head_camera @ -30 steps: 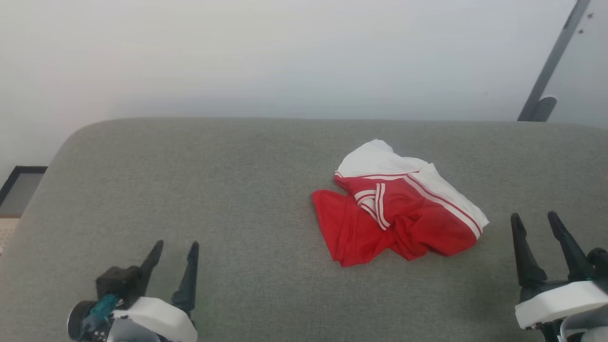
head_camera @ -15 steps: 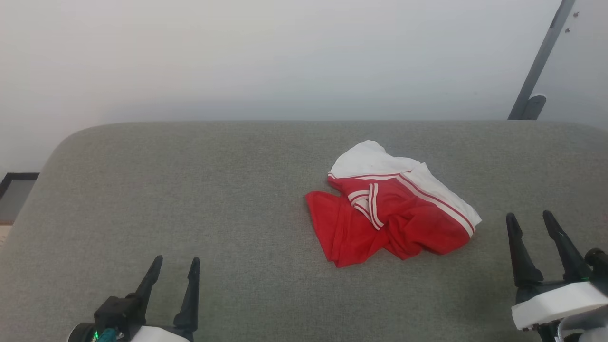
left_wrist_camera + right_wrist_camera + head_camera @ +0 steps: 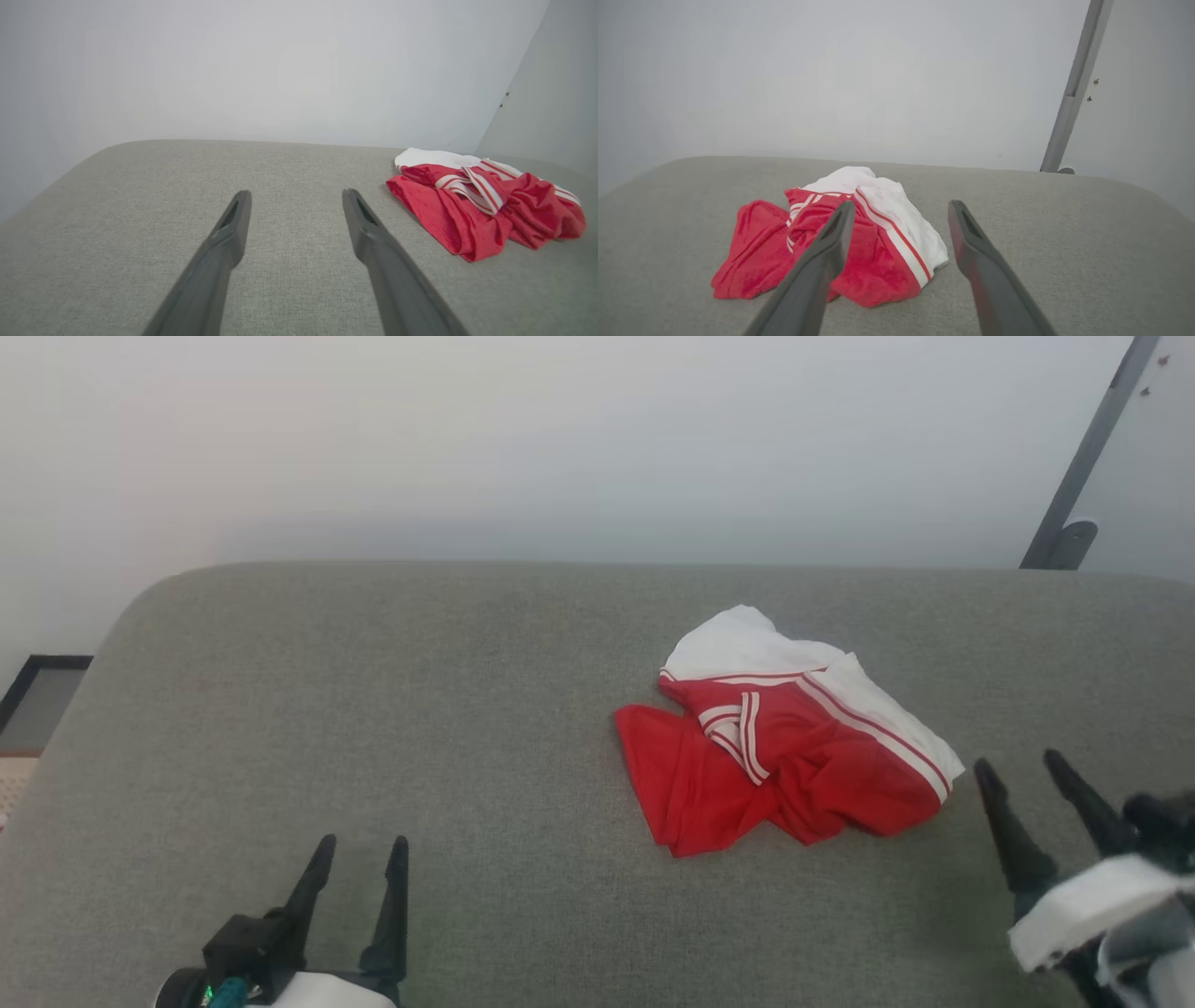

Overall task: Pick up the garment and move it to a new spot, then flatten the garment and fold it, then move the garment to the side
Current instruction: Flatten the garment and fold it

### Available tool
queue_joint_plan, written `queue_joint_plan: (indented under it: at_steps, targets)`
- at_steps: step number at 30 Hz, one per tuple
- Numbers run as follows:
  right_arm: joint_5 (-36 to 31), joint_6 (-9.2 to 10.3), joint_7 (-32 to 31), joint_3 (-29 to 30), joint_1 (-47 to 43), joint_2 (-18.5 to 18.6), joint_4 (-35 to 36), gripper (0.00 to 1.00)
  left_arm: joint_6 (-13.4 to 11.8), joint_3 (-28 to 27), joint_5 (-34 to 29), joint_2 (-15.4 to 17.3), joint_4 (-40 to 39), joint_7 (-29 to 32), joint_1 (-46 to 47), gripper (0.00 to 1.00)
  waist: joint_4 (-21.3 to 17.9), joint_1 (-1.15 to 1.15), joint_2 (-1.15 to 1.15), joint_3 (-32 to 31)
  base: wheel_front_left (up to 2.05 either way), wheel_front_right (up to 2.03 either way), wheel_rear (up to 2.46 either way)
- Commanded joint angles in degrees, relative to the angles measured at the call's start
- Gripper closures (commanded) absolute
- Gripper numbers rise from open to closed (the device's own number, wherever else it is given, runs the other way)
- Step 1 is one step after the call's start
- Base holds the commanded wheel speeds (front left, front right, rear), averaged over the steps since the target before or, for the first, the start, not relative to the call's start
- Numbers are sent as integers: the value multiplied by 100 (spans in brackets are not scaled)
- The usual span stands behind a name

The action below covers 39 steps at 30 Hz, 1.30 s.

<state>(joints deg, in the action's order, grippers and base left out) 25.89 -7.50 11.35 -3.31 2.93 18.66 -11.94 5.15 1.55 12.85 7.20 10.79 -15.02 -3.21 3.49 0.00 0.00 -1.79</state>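
Observation:
The garment (image 3: 784, 747) lies crumpled in a heap on the grey cushioned surface (image 3: 373, 709), right of centre: red cloth, white parts and red-and-white striped trim. It also appears in the left wrist view as the garment (image 3: 481, 205) at the right, and in the right wrist view as the garment (image 3: 859, 242) just ahead and left. My right gripper (image 3: 1022, 765) hovers open just right of the heap, apart from it. My left gripper (image 3: 362, 845) stands open at the lower left, far from the cloth. Both hold nothing.
A pale wall rises behind the grey surface. A grey slanted metal bar (image 3: 1083, 457) stands at the back right. A dark-framed panel (image 3: 37, 695) lies on the floor at the far left, beyond the surface's rounded corner.
The head camera has shifted a little. My right gripper has moved left, closer to the garment, and tilted. The left gripper sits lower in view. The garment lies as before.

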Motion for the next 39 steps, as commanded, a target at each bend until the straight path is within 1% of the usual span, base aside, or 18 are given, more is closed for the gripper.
queue_joint_plan:
  at_steps: [1, 3, 4, 8, 12, 14, 16, 17, 18, 21, 24, 25, 27, 28, 29, 30, 31, 39]
  targets:
    - [72, 3, -300, -122, 234, 220, -91, 0, 28, -33, -79, -56, 34, -21, 105, 0, 37, 0, 0, 59, 0, 0, 0]
    - [185, 4, -728, -292, 530, 479, -220, 0, 57, -38, -130, -121, 57, -21, 148, 0, 60, 0, 0, 145, 0, 0, 0]
    - [303, 4, -1247, -515, 882, 818, -349, 0, 66, -42, -163, -166, 47, -21, 201, 0, 81, 0, 0, 331, 0, 0, 0]
    - [852, 4, -2285, -1110, 1700, 1439, -704, 0, 90, -55, -194, -262, 99, -21, 386, 0, 122, 0, 0, 692, 0, 0, 0]
    - [1377, 4, -3145, -1814, 2354, 2031, -1083, 0, 121, 78, -209, -349, 156, -20, 646, 0, 279, 0, 0, 994, 0, 0, 0]
    - [1645, 4, -3440, -2139, 2607, 2229, -1244, 0, 132, 143, -180, -370, 191, -20, 724, 0, 354, 0, 0, 1120, 0, 0, 0]
    - [1870, 3, -3614, -2440, 2892, 2358, -1350, 0, 146, 202, -153, -397, 208, -20, 849, 0, 403, 0, 0, 1276, 0, 0, 0]
    - [1870, 3, -3614, -2440, 2892, 2358, -1350, 0, 146, 202, -153, -397, 208, -20, 849, 0, 403, 0, 0, 1276, 0, 0, 0]
    - [2064, 4, -3730, -2733, 3075, 2445, -1461, 0, 152, 246, -130, -412, 220, -20, 949, 0, 460, 0, 0, 1420, 0, 0, 0]
    - [2387, 5, -3850, -3163, 3281, 2560, -1544, 0, 145, 299, -94, -428, 239, -20, 1052, 0, 535, 0, 0, 1580, 0, 0, 0]
    - [2519, 5, -3838, -3407, 3408, 2656, -1578, 0, 91, 357, -5, -427, 228, -20, 1093, 0, 560, 0, 0, 1668, 0, 0, 0]
    - [2626, 4, -3760, -3613, 3469, 2705, -1651, 0, 40, 426, 81, -430, 220, -20, 1135, 0, 573, 0, 0, 1733, 0, 0, 0]
    - [2702, 4, -3728, -3696, 3495, 2727, -1709, 0, 9, 455, 119, -430, 220, -20, 1153, 0, 574, 0, 0, 1759, 0, 0, 0]
    - [2762, 5, -3715, -3768, 3515, 2753, -1779, 18, -9, 476, 147, -430, 222, -20, 1167, 0, 575, 0, 0, 1777, 0, 0, 0]
    - [2819, 5, -3698, -3873, 3536, 2765, -1813, 53, -37, 497, 174, -430, 226, -20, 1177, 0, 573, 0, 0, 1787, 0, 0, 0]
    - [2898, 5, -3667, -3944, 3544, 2758, -1833, 95, -50, 512, 194, -430, 233, -20, 1177, 0, 567, 0, 0, 1793, 0, 0, 0]
    - [2964, 5, -3618, -4020, 3551, 2768, -1852, 100, -64, 519, 209, -430, 240, -20, 1175, 0, 556, 0, 0, 1791, 0, 0, 0]
    - [3446, 5, -2898, -4226, 3489, 3133, -1858, 100, -36, 410, 183, -432, 281, -20, 1150, 0, 355, 0, 0, 1605, 0, 0, 0]
